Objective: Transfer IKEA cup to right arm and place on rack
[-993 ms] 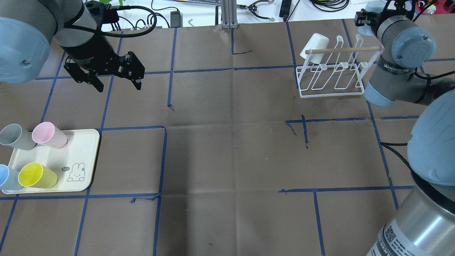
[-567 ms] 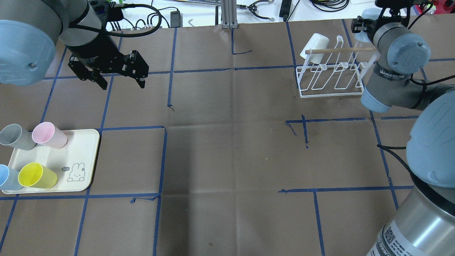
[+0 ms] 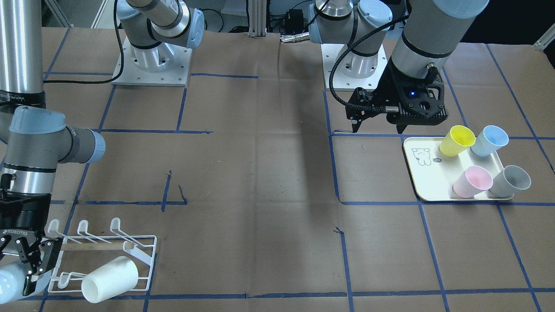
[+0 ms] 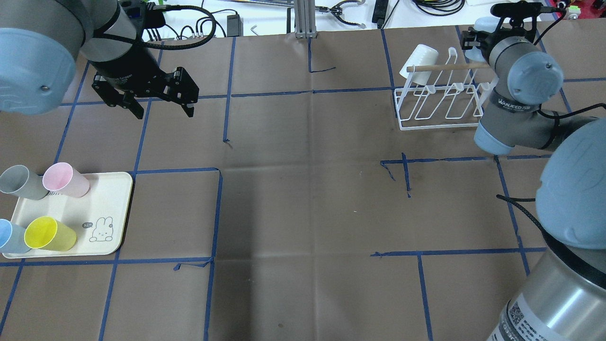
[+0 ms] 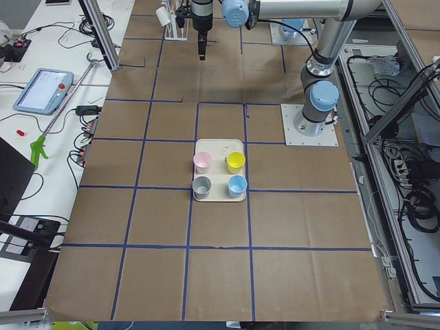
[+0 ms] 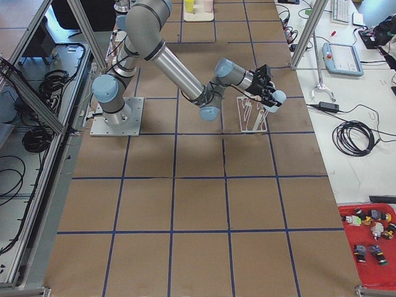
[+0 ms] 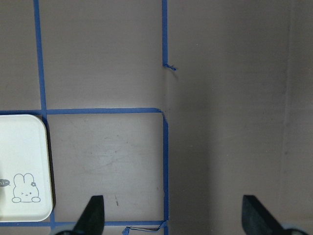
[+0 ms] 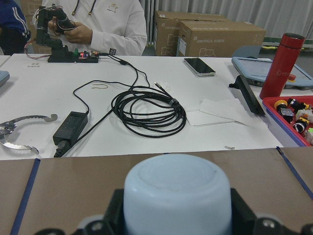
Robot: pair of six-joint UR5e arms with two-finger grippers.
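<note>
My right gripper (image 4: 477,34) is shut on a pale blue IKEA cup (image 8: 176,196), held on its side just beyond the right end of the white wire rack (image 4: 440,102). The gripper (image 3: 31,260) and cup (image 3: 11,284) also show at the bottom left of the front-facing view, beside the rack (image 3: 104,245). A white cup (image 4: 419,60) hangs tilted on the rack's far left prong. My left gripper (image 4: 161,102) is open and empty above bare table, beyond the tray; its fingertips (image 7: 93,215) stand wide apart.
A cream tray (image 4: 106,208) with a rabbit drawing lies at the near left and holds yellow (image 4: 49,233), pink (image 4: 65,180), grey (image 4: 21,182) and blue (image 4: 9,237) cups. Cables and tools lie on the white bench beyond the table's far edge.
My right arm has swung left with the pale blue cup, closer to the rack's right end. My left gripper shifted a little to the right, then held still, open.
</note>
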